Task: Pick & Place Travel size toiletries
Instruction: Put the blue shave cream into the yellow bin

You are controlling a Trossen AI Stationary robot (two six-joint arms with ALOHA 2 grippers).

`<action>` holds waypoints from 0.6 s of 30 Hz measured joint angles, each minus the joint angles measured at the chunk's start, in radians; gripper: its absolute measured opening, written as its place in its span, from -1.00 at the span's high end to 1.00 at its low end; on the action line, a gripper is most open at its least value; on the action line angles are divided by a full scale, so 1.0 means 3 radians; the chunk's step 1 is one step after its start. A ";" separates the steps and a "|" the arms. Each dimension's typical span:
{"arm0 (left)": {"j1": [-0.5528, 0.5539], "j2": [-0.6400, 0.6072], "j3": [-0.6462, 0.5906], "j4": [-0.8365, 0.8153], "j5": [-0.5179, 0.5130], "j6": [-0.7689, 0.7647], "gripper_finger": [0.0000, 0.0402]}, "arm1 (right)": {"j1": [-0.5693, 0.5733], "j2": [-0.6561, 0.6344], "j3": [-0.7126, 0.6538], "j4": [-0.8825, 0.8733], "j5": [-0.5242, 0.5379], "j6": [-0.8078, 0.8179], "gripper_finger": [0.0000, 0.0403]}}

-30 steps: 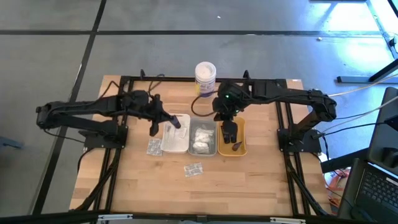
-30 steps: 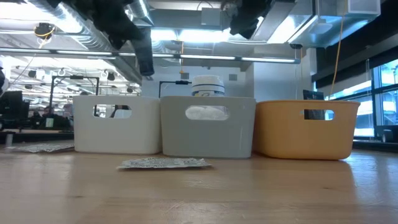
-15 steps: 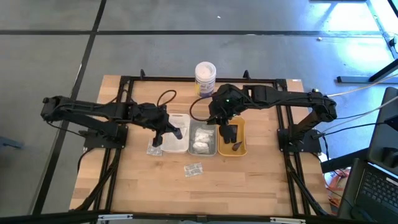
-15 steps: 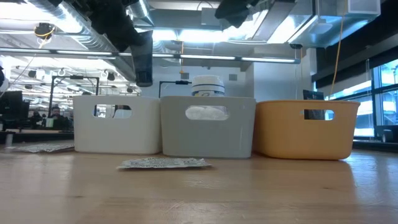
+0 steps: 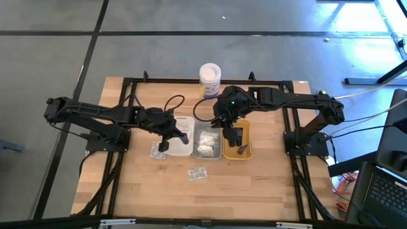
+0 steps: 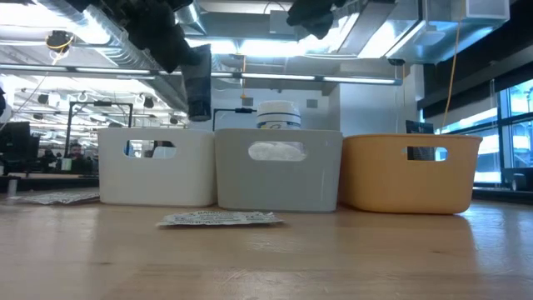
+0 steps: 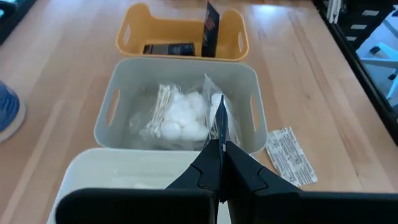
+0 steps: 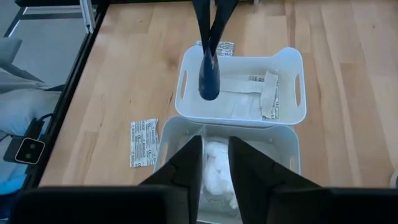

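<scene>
High view: left gripper (image 5: 176, 131), fingers clamped on a small black tube (image 8: 209, 81) above the white tray (image 8: 186, 84), risks sorting it wrongly; right gripper (image 5: 229, 126) is parted.

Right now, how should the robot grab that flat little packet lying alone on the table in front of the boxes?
The packet lies flat on the wood, clear of the grey box, so there is no side to squeeze. Probably best to come straight down from above and pinch across its narrow width at the middle, gripper fingers scraping under the thin edges. The left gripper is nearer, but it is above the white box.
</scene>
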 joint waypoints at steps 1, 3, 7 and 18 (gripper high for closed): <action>0.0000 0.0000 0.0000 0.0021 0.0000 0.0014 0.98 | 0.0000 0.0000 0.0000 0.0000 0.0000 -0.0003 0.59; 0.0000 0.0000 0.0000 0.0096 0.0000 0.0035 0.98 | 0.0000 0.0002 0.0000 0.0028 0.0000 -0.0001 0.57; 0.0000 -0.0001 0.0000 0.0198 0.0000 0.0138 0.98 | 0.0014 0.0044 -0.0002 0.0318 0.0000 0.0087 0.50; 0.0006 -0.0001 0.0000 0.0566 -0.0015 0.0357 0.97 | 0.0128 0.0195 0.0001 0.0671 0.0000 -0.0015 0.18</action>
